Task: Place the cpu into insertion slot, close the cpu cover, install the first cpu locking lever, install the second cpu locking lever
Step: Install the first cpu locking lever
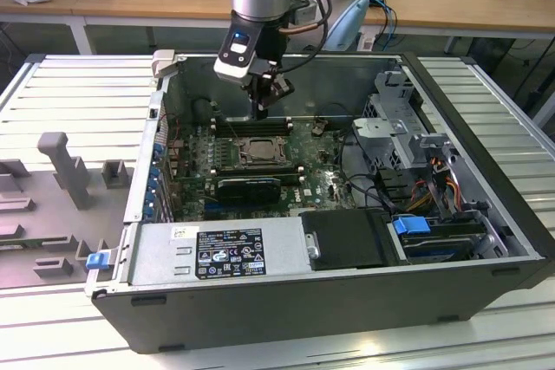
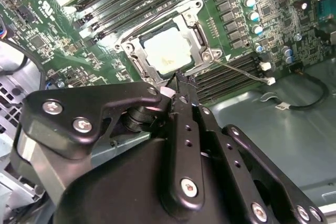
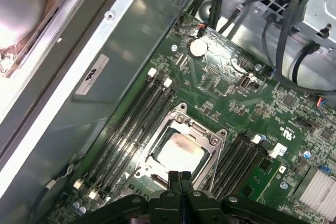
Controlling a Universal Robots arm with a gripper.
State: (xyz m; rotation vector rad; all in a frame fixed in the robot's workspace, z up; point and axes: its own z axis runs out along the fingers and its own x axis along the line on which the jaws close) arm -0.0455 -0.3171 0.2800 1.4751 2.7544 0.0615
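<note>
First wrist view: claw (image 3: 179, 174) pressed together, cpu cover (image 3: 201, 129) edge hidden behind its tips.

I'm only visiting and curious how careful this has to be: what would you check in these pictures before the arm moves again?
1. cpu in the insertion slot: ok, lying flat.
2. cpu cover lowered around the chip: ok.
3. Both locking levers latched: cannot tell.
4. gripper carrying nothing: ok, fingers shut together.
5. Fingertips clear of the cover's edge: cannot tell.
</note>
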